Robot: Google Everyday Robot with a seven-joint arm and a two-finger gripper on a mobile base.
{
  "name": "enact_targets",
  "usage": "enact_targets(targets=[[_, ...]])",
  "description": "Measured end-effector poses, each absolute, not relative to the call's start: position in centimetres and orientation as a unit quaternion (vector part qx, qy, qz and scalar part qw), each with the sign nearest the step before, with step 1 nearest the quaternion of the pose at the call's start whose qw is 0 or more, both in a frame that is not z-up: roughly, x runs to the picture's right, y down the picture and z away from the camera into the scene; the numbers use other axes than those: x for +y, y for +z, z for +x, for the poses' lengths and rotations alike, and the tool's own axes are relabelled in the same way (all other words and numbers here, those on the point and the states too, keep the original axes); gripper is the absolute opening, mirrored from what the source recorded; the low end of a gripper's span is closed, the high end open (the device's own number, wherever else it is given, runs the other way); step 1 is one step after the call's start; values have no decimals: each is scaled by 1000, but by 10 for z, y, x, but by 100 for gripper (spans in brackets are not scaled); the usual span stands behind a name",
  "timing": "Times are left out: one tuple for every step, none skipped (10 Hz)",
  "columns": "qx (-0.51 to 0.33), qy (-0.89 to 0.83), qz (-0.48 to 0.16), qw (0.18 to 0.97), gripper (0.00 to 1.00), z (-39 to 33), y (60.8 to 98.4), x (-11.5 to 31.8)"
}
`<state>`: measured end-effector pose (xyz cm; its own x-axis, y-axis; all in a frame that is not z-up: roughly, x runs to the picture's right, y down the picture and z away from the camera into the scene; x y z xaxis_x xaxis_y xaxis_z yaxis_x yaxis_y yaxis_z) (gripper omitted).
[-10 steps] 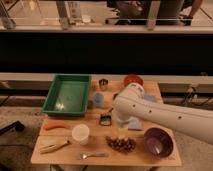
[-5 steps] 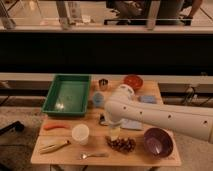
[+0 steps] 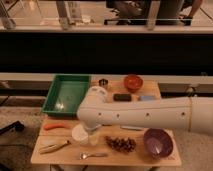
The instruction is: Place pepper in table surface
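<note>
The pepper (image 3: 54,126) is seen lying flat on the surface (image 3: 140,156) nr its edge at picture-left, in front of the green tray (image 3: 66,95) & apart from the white cup (image 3: 79,134). The end effector (image 3: 93,137) is hung under the white arm (image 3: 150,116), just beside the cup, mostly hidden, jaws released w/ nothing gripped. A purple bowl (image 3: 158,142) is set at the front & a red bowl (image 3: 133,81) at the back; contents can't be told.

We counted one slim orange-red pepper (image 3: 54,126) left of the one gripper (image 3: 92,137), one green plastic tray (image 3: 65,95), one purple bowl (image 3: 157,142).
</note>
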<state>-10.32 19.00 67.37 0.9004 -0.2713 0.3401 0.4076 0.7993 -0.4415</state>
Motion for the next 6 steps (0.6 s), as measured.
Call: enact_targets(targets=[[-133,-195,-257,937,80,-125,668,191],[-136,-208,-251,935,80,-148,663,191],[-139,-220,-248,933,80,-168,661,190],[-139,-231,-245,931,80,-190,659,190],[-138,-237,-244,930,80,-206,660,189],[-138,-246,-244,928,80,-230,662,190]])
